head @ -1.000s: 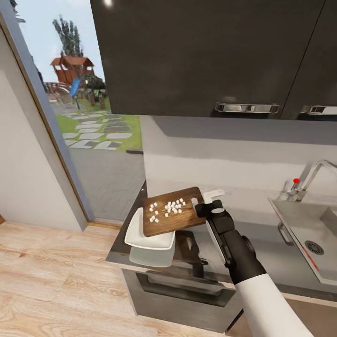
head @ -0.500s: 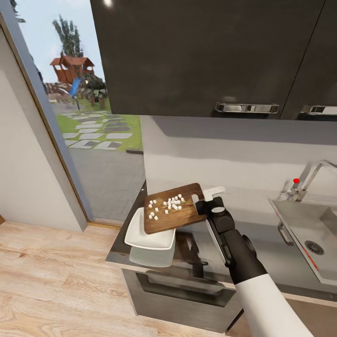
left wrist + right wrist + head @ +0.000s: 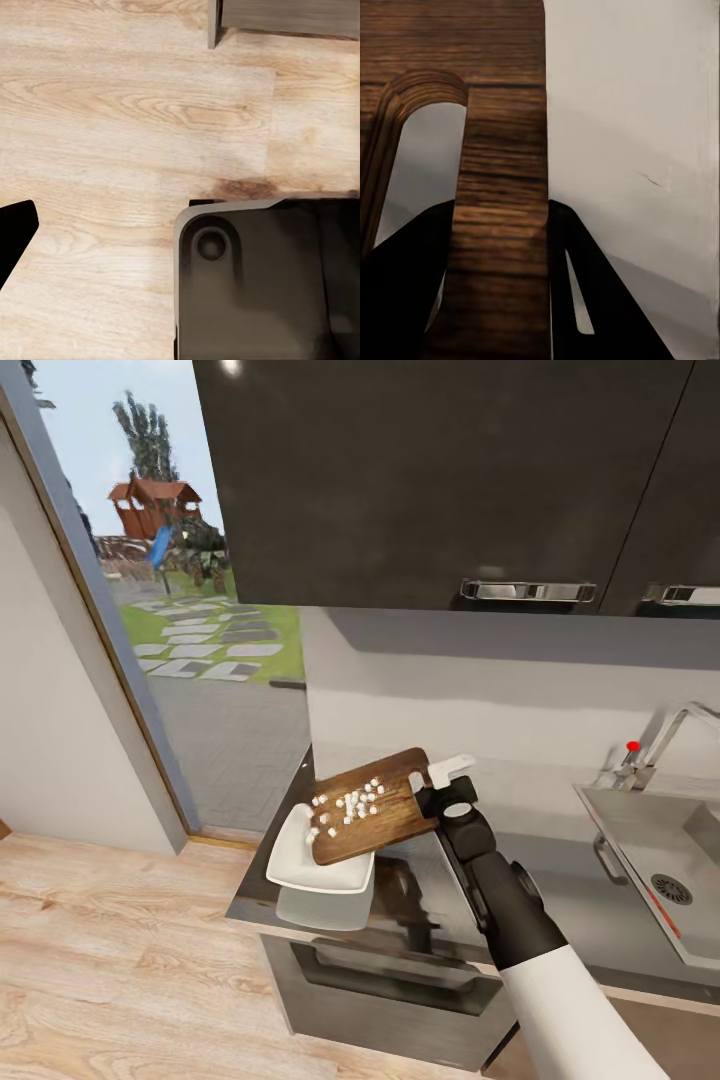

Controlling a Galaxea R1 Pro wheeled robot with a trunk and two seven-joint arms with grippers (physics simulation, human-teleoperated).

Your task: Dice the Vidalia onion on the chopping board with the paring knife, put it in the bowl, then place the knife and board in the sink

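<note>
Onion (image 3: 350, 801) is lying diced on the board (image 3: 368, 808), tilting over the bowl (image 3: 290, 855) at the table (image 3: 420, 905) end. Right fingers (image 3: 432, 792) are clamping the board's handle end. Tipping is looking underway; board and knife to sink (image 3: 640, 830) pending.

Dark upper cabinets (image 3: 440, 480) above, chrome bar handles (image 3: 527, 591) along their lower edge. Pale grey back wall (image 3: 480, 680) under them. Big window (image 3: 170, 590) on the left: red playhouse (image 3: 150, 505), trees, lawn with stepping stones (image 3: 200, 645). Light wood plank floor (image 3: 120, 960); same planks in left wrist view (image 3: 135, 112).
</note>
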